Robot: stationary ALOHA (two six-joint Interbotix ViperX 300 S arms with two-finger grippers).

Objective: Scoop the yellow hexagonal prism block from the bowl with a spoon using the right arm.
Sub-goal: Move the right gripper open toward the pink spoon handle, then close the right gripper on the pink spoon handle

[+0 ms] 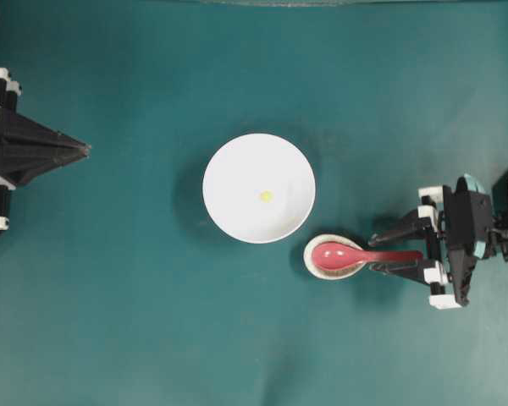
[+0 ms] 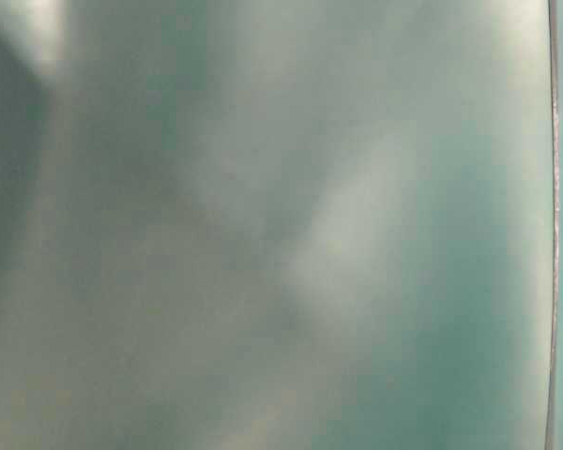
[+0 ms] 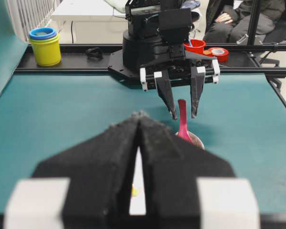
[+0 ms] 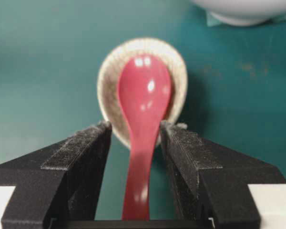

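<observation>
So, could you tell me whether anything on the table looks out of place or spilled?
Nothing stands out. The spoon lies with its scoop in the spoon rest, the yellow block sits inside the bowl, and nothing is spilled. The table-level view is only a blur.

Right gripper low near tabletop, fingers spread wide, pointing toward centre. Left gripper at left edge, fingers pressed together, pointing right.

Bowl crowds spoon tip; handle sides free.
</observation>
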